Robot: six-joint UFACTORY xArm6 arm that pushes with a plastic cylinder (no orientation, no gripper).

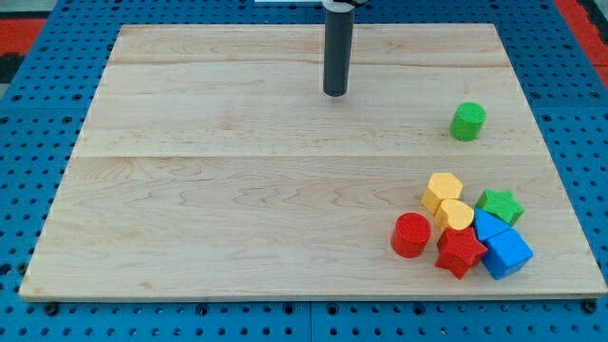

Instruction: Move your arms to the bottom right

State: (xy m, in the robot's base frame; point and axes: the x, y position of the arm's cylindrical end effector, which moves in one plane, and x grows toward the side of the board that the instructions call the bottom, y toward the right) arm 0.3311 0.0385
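My tip rests on the wooden board near the view's top centre, far from all blocks. A green cylinder stands alone to the right of the tip. At the view's bottom right lies a cluster: a yellow hexagon, a yellow rounded block, a green star, a red cylinder, a red star, a small blue block and a blue cube. The tip touches none of them.
The board lies on a blue perforated table. Red surface shows at the top left corner and the top right corner.
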